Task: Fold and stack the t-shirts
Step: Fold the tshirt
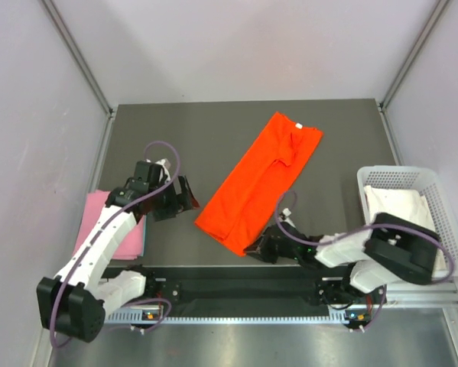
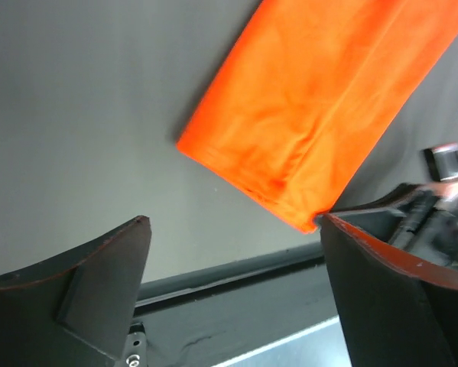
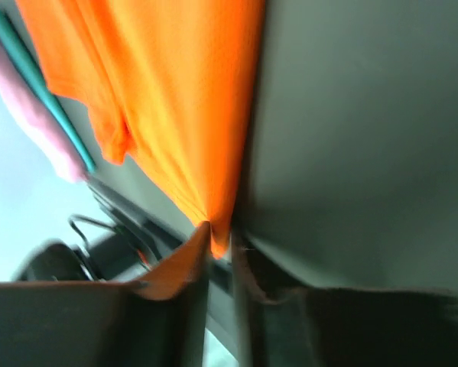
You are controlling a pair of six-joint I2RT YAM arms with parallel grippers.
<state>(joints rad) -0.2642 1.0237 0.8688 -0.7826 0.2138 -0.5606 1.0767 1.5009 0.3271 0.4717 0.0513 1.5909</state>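
Note:
The orange-red t-shirt (image 1: 259, 180) lies folded lengthwise, slanting across the dark table, its neck label at the far end. My right gripper (image 1: 253, 248) is shut on its near hem corner; in the right wrist view the fabric (image 3: 175, 99) is pinched between the fingertips of that gripper (image 3: 221, 237). My left gripper (image 1: 189, 195) is open just left of the hem's other corner, with nothing between its fingers. In the left wrist view the shirt (image 2: 320, 115) lies beyond that gripper (image 2: 232, 222). A folded pale pink t-shirt (image 1: 92, 214) lies at the table's left edge. A white t-shirt (image 1: 393, 205) sits in the basket.
A white mesh basket (image 1: 450, 206) stands at the right edge of the table. A teal sheet shows under the pink shirt (image 3: 37, 122) in the right wrist view. The black base rail (image 1: 229, 287) runs along the near edge. Grey walls close in the back and sides.

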